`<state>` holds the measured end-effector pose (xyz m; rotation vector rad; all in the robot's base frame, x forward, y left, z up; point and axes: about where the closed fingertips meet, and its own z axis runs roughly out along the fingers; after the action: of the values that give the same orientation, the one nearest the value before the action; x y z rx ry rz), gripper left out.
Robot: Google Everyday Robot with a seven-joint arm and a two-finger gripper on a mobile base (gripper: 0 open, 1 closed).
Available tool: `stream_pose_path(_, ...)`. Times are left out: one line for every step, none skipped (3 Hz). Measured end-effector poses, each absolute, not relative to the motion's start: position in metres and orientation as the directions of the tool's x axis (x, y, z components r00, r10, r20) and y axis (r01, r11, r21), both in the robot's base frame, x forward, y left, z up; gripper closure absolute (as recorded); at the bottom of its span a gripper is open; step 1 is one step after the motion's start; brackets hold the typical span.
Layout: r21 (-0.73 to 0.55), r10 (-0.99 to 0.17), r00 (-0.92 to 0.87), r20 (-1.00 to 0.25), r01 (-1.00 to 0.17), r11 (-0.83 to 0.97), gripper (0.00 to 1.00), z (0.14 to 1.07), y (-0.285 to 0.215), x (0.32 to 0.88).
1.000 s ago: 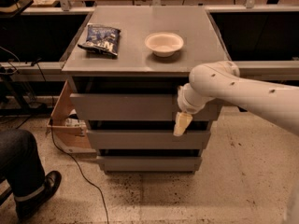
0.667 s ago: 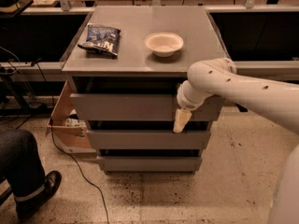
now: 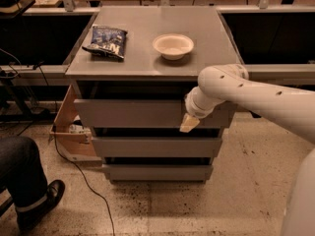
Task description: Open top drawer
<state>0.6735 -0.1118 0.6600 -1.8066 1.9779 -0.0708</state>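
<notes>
The top drawer [image 3: 128, 113] is the uppermost of three grey, handle-less drawers in a grey cabinet. Its flat front stands a little forward of the cabinet, with a dark gap above it. My gripper [image 3: 189, 123] hangs from my white arm at the right part of the top drawer's front, its pale tip pointing down over the lower edge of that panel. The arm reaches in from the right.
A dark blue snack bag [image 3: 105, 41] and a white bowl [image 3: 173, 45] lie on the cabinet top [image 3: 147, 63]. A cardboard box [image 3: 69, 132] stands at the cabinet's left, with cables on the floor. A person's leg and shoe [image 3: 27, 188] are at the bottom left.
The gripper has shifted slightly left along the top drawer's front. The drawers look the same.
</notes>
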Motion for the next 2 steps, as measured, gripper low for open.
stream_pose_path(-0.341,-0.951,-0.009,-0.310,-0.932,0.120,0.44,0.671,-0.106,0.658)
stream_pose_path(-0.314,-0.944,0.011,-0.329,-0.944,0.099,0.21,0.680,-0.099,0.630)
